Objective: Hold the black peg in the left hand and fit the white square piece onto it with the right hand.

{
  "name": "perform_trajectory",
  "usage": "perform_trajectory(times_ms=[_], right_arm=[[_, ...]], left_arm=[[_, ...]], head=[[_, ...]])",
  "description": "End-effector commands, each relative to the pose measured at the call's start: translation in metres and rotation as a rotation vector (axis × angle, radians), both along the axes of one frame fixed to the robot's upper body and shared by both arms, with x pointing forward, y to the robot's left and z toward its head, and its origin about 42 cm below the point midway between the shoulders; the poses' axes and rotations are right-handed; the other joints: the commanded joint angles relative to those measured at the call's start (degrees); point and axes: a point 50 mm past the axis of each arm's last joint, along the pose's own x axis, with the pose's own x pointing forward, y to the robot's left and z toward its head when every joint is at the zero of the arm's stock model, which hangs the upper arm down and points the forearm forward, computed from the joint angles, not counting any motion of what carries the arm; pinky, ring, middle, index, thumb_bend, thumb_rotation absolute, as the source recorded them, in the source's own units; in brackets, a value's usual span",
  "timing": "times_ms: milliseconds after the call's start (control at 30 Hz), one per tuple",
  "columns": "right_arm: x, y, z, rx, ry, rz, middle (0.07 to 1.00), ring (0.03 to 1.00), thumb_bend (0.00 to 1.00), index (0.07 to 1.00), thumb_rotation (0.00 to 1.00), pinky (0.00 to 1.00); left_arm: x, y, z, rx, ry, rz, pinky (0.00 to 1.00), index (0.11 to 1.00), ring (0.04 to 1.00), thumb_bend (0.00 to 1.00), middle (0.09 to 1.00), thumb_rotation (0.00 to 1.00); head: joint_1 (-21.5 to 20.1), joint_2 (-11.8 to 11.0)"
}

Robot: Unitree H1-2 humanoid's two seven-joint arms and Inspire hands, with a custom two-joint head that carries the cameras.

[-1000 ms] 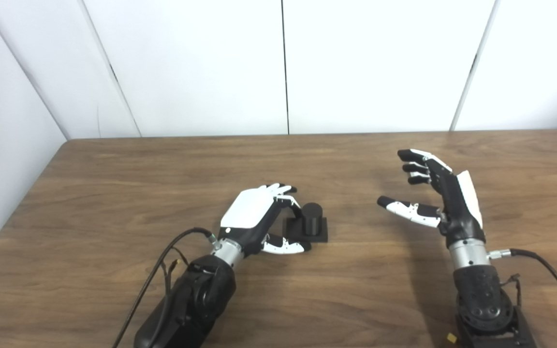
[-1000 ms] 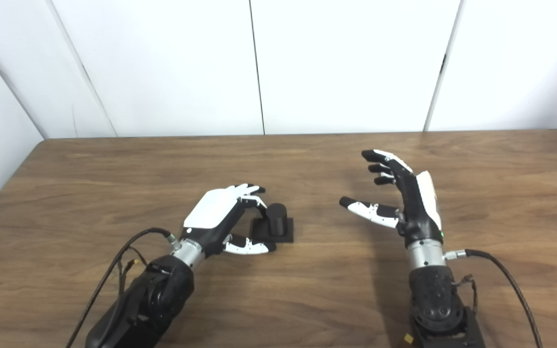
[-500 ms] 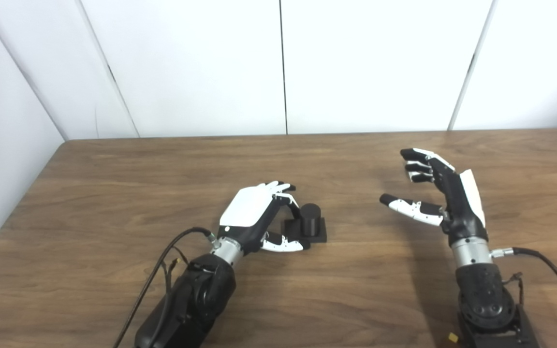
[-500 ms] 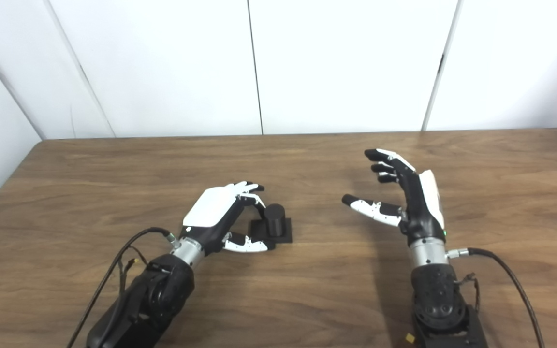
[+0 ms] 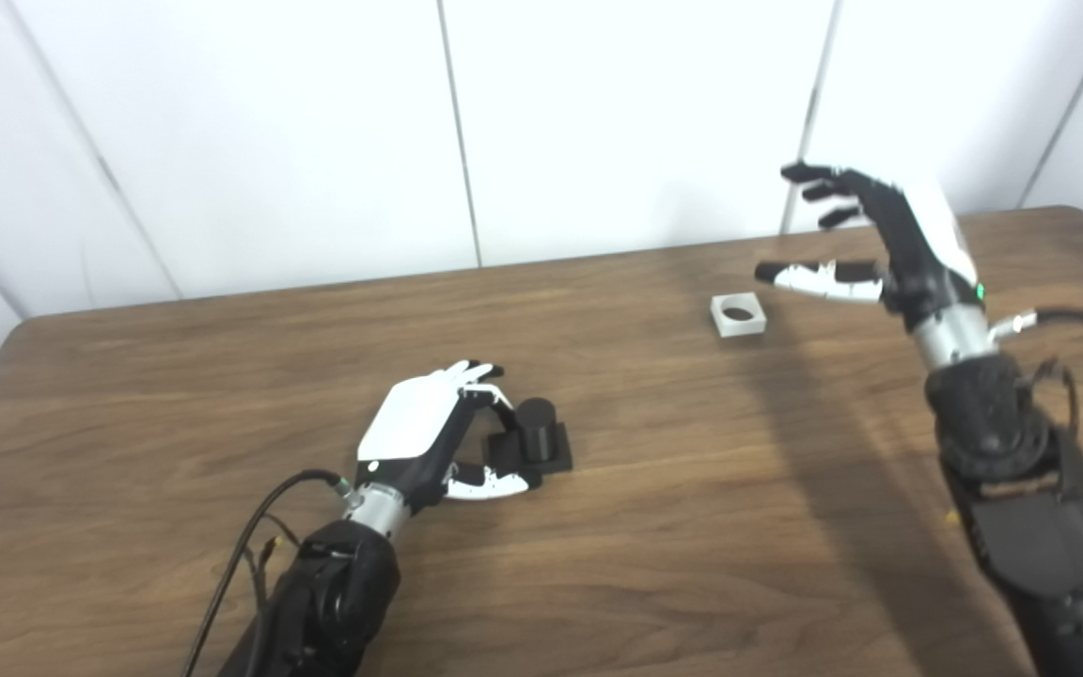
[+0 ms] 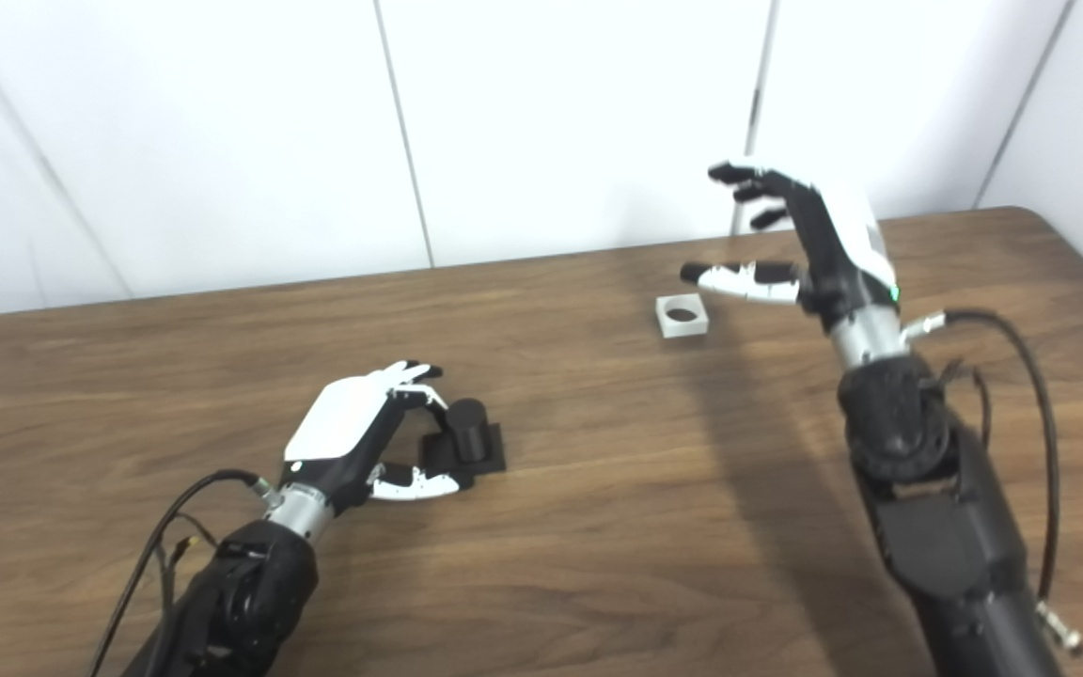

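Fingers of the left hand (image 5: 429,434) wrap the black peg (image 5: 534,440) (standing on the table (image 5: 654,527)); the right hand (image 5: 866,240) hovers spread, empty, beside the white square piece (image 5: 738,314).

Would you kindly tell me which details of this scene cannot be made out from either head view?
- Left hand on black peg: its palm side faces away in both views, so actual contact is unclear.
- White square piece: too small to judge hole depth.
- Right hand: open, its height above the table is uncertain.
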Motion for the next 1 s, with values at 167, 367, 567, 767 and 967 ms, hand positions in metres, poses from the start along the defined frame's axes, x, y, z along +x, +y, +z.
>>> perform_trajectory(times_ms=[167, 367, 567, 767, 967], right_arm=[[0.030, -0.014, 0.044, -0.182, 0.029, -0.006, 0.790, 0.780, 0.72, 0.728, 0.20, 0.66], [0.056, -0.021, 0.047, -0.260, 0.134, 0.019, 0.814, 0.815, 0.71, 0.727, 0.20, 0.72], [0.078, -0.013, 0.042, -0.355, 0.279, 0.038, 0.918, 0.929, 0.71, 0.790, 0.36, 0.79], [0.092, -0.009, 0.029, -0.481, 0.355, 0.044, 0.930, 0.943, 0.74, 0.797, 0.39, 0.81], [0.100, -0.008, 0.016, -0.499, 0.396, 0.041, 0.931, 0.950, 0.75, 0.799, 0.43, 0.88]], left_arm=[[0.003, 0.018, -0.014, 0.060, 0.029, 0.027, 0.92, 0.539, 0.939, 0.83, 0.898, 0.29], [0.003, 0.022, -0.013, 0.060, 0.018, 0.024, 0.92, 0.538, 0.938, 0.82, 0.896, 0.29], [0.002, 0.024, -0.013, 0.050, 0.019, 0.025, 0.92, 0.539, 0.938, 0.82, 0.895, 0.29], [0.002, 0.024, -0.015, 0.055, 0.008, 0.031, 0.90, 0.535, 0.926, 0.82, 0.891, 0.30], [0.001, 0.023, -0.014, 0.056, 0.013, 0.034, 0.91, 0.543, 0.933, 0.81, 0.895, 0.30]], head=[[-0.25, -0.21], [-1.00, -0.27], [-0.99, -0.52], [-0.55, -0.43], [0.04, -0.33]])
